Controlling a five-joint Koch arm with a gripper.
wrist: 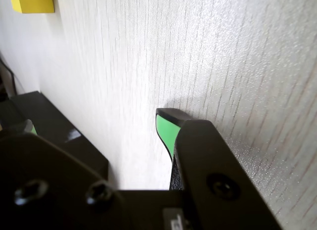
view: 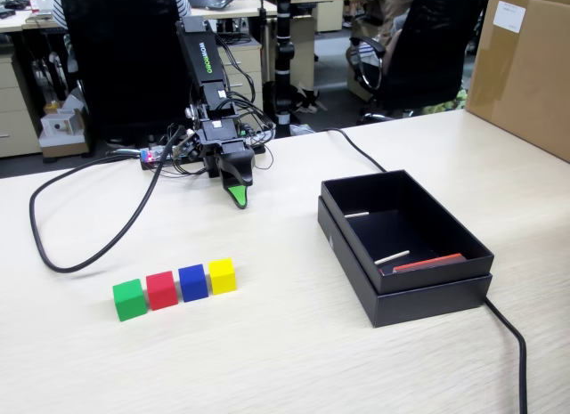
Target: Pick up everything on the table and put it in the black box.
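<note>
Four cubes stand in a row near the table's front left: green (view: pixel 129 300), red (view: pixel 161 289), blue (view: pixel 192 282), yellow (view: pixel 222 276). The black box (view: pixel 427 298) stands open at the right, with two white sticks and a flat red piece inside. My gripper (view: pixel 236 196) hangs low over the table behind the cubes, well apart from them and left of the box. In the wrist view the gripper (wrist: pixel 96 122) is open and empty, with one green-padded fingertip (wrist: pixel 166 127) at the right and bare table between the jaws. The yellow cube (wrist: pixel 32 1) shows at the top left.
A black cable (view: pixel 80 254) loops over the table on the left. A second cable (view: pixel 512 343) runs along the box's right side to the front edge. A cardboard box (view: pixel 525 67) stands at the back right. Office chairs are behind the table.
</note>
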